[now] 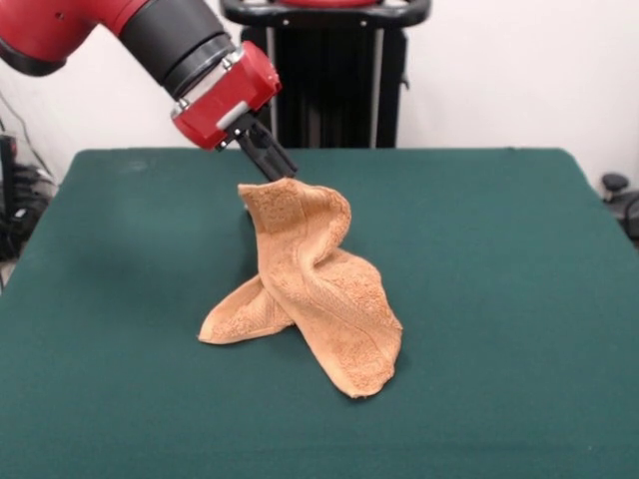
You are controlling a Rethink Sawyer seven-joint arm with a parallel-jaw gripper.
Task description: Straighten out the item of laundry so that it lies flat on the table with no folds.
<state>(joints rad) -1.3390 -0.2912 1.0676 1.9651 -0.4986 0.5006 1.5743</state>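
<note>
Your towel [315, 289] sits near the middle of the table [519, 299], a little toward the left of the front view, and it is far from flat: its top edge is lifted clear of the cloth surface into a raised peak, and from there the fabric twists downward in a hanging fold. Two lower ends reach the table and splay apart, one pointing toward the left and the other, broader one lying toward the right and nearer the camera; along that broader end you can make out the ribbed band near the hem. At the peak you will see the gripper [283, 176] pinching the towel's upper edge, its dark fingers pressed together on the cloth. The red and black arm [150, 40] slants down to it from the upper left of the picture. Around the towel the green tabletop stretches wide on all sides, and the black pedestal [324, 80] stands behind the table's far edge.
</note>
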